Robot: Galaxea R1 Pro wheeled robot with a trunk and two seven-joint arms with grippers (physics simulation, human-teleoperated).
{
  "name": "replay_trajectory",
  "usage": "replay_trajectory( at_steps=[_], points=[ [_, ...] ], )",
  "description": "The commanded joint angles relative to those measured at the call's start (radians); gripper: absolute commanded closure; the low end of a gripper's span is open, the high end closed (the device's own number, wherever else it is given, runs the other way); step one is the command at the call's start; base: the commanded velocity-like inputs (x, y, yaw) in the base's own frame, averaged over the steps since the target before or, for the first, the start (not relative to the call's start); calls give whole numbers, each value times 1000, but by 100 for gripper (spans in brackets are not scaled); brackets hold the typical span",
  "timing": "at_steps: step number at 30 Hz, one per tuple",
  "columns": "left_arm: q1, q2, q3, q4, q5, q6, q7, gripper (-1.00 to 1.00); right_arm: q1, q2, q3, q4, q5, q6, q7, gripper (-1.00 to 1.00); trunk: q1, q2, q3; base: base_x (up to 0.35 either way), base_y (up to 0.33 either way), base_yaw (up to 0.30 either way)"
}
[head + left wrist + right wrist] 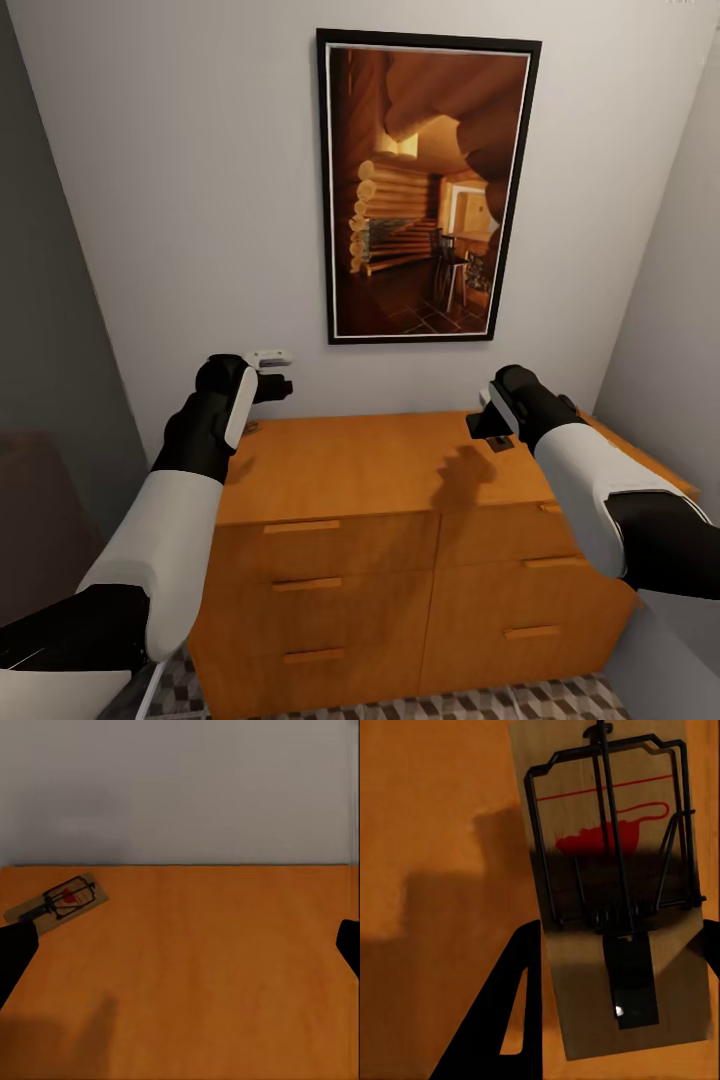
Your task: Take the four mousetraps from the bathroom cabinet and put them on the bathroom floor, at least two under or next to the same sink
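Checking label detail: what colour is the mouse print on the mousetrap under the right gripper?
Red, on the mousetrap; clearest in the right wrist view.

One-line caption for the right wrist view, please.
Right gripper poised over a mousetrap lying on the orange-brown cabinet top, fingers either side of the board.

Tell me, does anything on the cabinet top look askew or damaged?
Nothing looks damaged. One mousetrap lies at a slant to the back edge of the cabinet; another mousetrap lies flat, close under the right gripper.
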Motion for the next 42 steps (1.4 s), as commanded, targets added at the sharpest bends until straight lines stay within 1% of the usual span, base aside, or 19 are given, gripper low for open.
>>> replay_trajectory(
  at_steps=[1, 9, 22, 36, 42],
  points=[
    [-1, -1, 2, -1, 4, 4, 4, -100, -1, -1, 7, -1, 8, 4, 11, 100, 0, -1, -1, 0, 0, -192],
    [-1, -1, 2, 0, 4, 8, 4, -100, -1, -2, 5, -2, 4, 4, 11, 100, 0, -1, -1, 0, 0, -199],
    [-1, 0, 2, 2, 6, 10, 5, -100, -1, -2, 2, -1, 3, 4, 11, 100, 0, -1, -1, 5, 10, -21],
    [-1, 6, 5, 4, 10, 16, 6, -100, -1, -3, 3, -1, 4, 4, 10, 100, 0, -1, -1, 105, 252, 0],
    [-1, 8, 4, 6, 10, 16, 6, -100, -1, -3, 5, -1, 5, 4, 7, 100, 0, -1, -1, 82, 111, 0]
  ],
)
